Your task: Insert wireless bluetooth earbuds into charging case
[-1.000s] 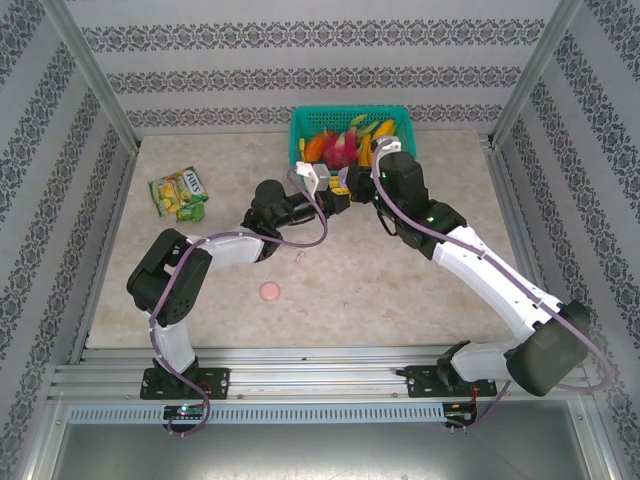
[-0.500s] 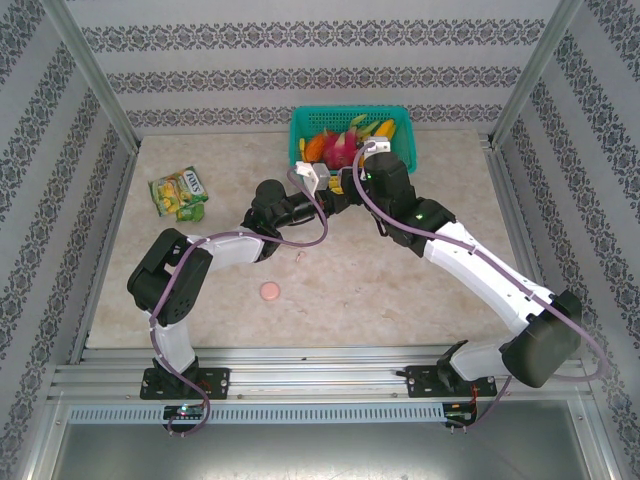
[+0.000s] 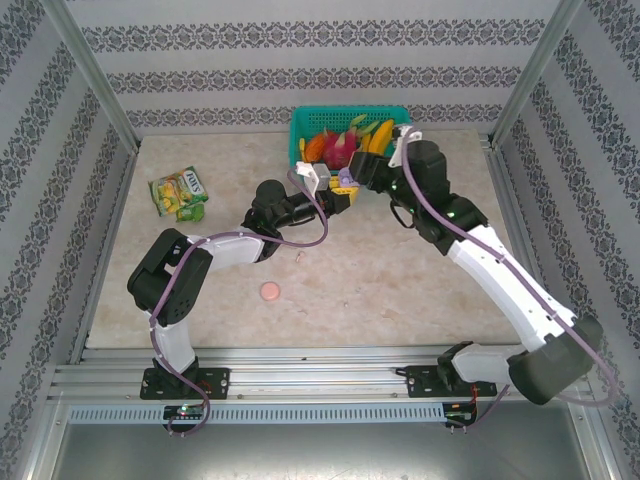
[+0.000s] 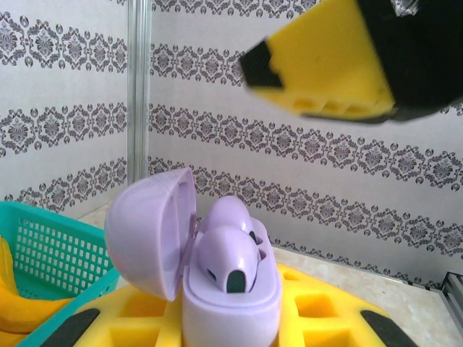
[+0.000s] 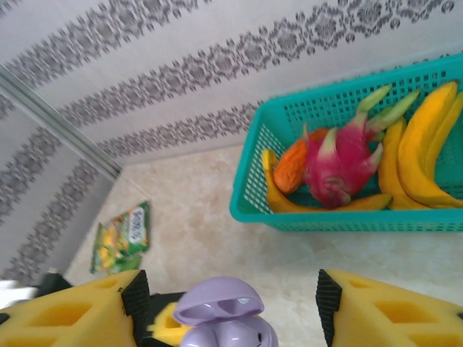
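Observation:
My left gripper (image 4: 228, 322) is shut on the base of a lilac charging case (image 4: 230, 303) and holds it upright above the table, with the lid (image 4: 148, 231) swung open to the left. Two lilac earbuds (image 4: 226, 249) sit side by side in its wells. My right gripper (image 5: 228, 314) stands open just above the case (image 5: 228, 322), one yellow finger (image 5: 72, 314) on each side, touching nothing. In the top view the case (image 3: 345, 181) hangs between the left gripper (image 3: 338, 196) and the right gripper (image 3: 366, 172). A yellow right finger (image 4: 325, 65) shows above the case.
A teal basket (image 3: 300, 125) of bananas and dragon fruit stands right behind the grippers, its rim (image 5: 249, 210) close by. A green snack packet (image 3: 180, 192) lies at the left. A round pink case (image 3: 270, 291) and a tiny pink piece (image 3: 299, 257) lie on the table.
My right gripper has opened and pulled back up and to the right, off the case. The left gripper has kept the case still.

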You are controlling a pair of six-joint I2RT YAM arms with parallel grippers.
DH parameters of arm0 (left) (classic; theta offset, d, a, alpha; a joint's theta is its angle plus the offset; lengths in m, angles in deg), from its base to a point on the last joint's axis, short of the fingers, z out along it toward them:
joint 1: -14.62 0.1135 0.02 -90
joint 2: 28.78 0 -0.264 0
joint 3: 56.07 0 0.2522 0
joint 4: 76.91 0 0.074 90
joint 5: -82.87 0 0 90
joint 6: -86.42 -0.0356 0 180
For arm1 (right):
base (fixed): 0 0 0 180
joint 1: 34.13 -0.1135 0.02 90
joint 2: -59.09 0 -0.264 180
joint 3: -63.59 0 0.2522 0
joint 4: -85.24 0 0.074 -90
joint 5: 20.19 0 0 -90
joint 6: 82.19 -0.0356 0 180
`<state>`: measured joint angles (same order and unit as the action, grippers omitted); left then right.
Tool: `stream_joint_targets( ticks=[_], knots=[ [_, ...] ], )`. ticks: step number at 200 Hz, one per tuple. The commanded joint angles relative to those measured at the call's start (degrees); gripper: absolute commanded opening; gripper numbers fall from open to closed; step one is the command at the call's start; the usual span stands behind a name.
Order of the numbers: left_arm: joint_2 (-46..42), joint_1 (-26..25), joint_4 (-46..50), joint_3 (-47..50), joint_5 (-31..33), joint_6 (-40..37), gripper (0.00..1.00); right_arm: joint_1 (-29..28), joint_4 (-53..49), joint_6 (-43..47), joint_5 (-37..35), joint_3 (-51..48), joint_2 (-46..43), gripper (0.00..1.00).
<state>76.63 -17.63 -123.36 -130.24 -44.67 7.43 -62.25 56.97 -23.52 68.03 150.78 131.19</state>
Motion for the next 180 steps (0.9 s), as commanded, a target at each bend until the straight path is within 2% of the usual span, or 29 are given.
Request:
stream_joint_targets(
  ticks=[1, 26, 57, 88, 137, 180],
  knots=[
    [0.4, -0.7, -2.6, -0.5, -1.5, 0.2, 0.0, 1.7, 0.0, -2.2, 3.5, 2.6, -1.9, 0.65],
    [0.4, -0.7, -2.2, 0.1, -2.0, -0.4, 0.0, 6.2, -5.9, -3.2, 8.7, 5.8, 1.0, 0.62],
    [0.1, -0.7, 0.0, 0.9, -4.1, -2.5, 0.0, 9.5, -13.7, -1.0, 15.8, 12.6, 8.9, 0.45],
    [-0.1, -0.7, 1.2, 1.1, -6.5, -3.1, 0.0, 9.5, -16.6, 1.7, 17.9, 17.6, 15.9, 0.34],
    [0.2, -0.7, 4.0, 0.1, -7.5, -3.0, 0.0, 7.4, -21.0, 4.9, 19.5, 23.4, 24.0, 0.3],
    [0.0, -0.7, 4.8, -0.3, -4.4, -3.1, 0.0, 4.9, -21.6, 6.6, 17.2, 18.9, 21.3, 0.26]
  ],
)
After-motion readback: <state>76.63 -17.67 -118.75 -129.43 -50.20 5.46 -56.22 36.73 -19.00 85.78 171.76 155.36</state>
